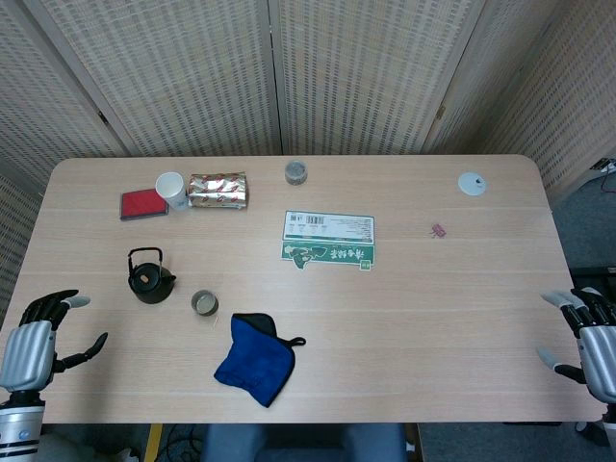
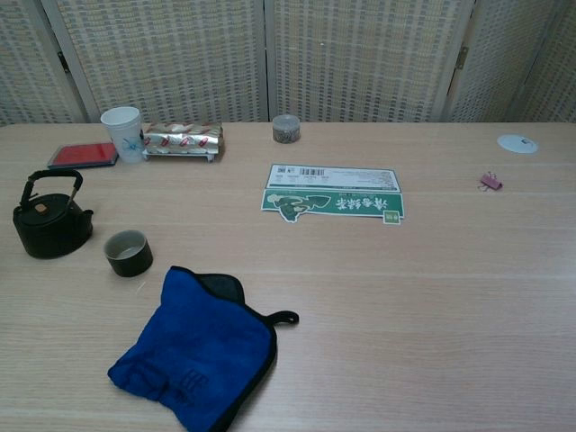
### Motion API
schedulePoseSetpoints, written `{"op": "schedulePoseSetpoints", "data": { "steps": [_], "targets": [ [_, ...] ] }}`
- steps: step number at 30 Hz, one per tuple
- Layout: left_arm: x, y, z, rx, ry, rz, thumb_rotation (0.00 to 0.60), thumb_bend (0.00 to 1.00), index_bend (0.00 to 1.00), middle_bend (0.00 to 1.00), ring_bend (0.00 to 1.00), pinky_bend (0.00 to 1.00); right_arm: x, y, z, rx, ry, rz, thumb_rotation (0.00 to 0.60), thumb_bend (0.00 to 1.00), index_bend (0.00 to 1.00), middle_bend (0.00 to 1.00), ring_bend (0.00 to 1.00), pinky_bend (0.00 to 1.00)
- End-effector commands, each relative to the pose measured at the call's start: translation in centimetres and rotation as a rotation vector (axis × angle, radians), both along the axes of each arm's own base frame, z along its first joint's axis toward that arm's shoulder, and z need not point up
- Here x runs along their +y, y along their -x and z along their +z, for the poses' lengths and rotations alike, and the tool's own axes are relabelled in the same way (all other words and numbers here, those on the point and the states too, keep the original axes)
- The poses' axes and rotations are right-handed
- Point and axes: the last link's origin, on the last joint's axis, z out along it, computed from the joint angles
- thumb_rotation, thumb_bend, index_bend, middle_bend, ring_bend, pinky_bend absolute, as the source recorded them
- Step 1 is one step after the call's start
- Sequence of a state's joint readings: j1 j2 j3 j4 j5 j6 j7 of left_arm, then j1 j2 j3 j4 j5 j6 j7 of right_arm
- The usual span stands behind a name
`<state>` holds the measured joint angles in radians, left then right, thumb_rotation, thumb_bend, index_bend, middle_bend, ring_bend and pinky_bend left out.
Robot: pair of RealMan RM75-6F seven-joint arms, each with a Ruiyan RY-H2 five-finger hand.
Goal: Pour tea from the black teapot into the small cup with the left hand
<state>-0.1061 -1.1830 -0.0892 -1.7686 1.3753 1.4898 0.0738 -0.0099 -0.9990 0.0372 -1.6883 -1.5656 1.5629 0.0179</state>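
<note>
The black teapot [image 1: 150, 278] [image 2: 51, 221] stands upright on the left part of the table, its wire handle raised. The small dark cup [image 1: 204, 303] [image 2: 128, 252] sits just right of it, a short gap apart. My left hand [image 1: 38, 339] hovers at the table's near left corner with fingers spread and nothing in it, well short of the teapot. My right hand [image 1: 589, 337] is at the near right edge, also spread and holding nothing. Neither hand shows in the chest view.
A blue cloth [image 1: 256, 360] [image 2: 196, 347] lies near the front, right of the cup. At the back are a red pad [image 1: 142, 203], white paper cup [image 1: 172, 189], foil packet [image 1: 218, 190] and small jar [image 1: 295, 172]. A green-white card [image 1: 328, 239], pink clip [image 1: 438, 230] and white disc [image 1: 472, 183] lie further right.
</note>
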Motion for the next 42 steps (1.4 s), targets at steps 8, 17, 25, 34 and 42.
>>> {"op": "schedulePoseSetpoints", "data": {
  "steps": [8,17,25,34,42],
  "targets": [
    [0.6,-0.3,-0.2,0.003,-0.003,-0.009,0.362,0.23,0.31,0.2,0.16,0.1,-0.1,0.1,-0.2,-0.011,-0.005,-0.008,0.6,0.12,0.24,0.24,0.15,0.18],
    [1.8,-1.3,-1.1,0.015,0.027,-0.051,0.39,0.23,0.31,0.2,0.16,0.1,-0.5,0.0,-0.6,-0.03,-0.028,0.005,0.6,0.12,0.24,0.24,0.15,0.18],
    [5.6,-2.4,-2.3,0.047,0.064,-0.125,0.482,0.23,0.31,0.2,0.16,0.1,-0.7,-0.7,-0.4,-0.041,-0.042,0.042,0.6,0.12,0.24,0.24,0.15,0.18],
    [11.4,-3.2,-3.8,0.013,0.136,-0.161,0.539,0.23,0.31,0.2,0.16,0.04,-0.3,-1.0,0.0,-0.04,-0.035,0.051,0.6,0.12,0.24,0.24,0.15,0.18],
    [16.0,-3.7,-5.3,0.021,0.232,-0.119,0.256,0.22,0.29,0.2,0.16,0.0,-0.2,-1.2,0.2,-0.035,-0.033,0.048,0.6,0.12,0.24,0.24,0.15,0.18]
  ]
}}
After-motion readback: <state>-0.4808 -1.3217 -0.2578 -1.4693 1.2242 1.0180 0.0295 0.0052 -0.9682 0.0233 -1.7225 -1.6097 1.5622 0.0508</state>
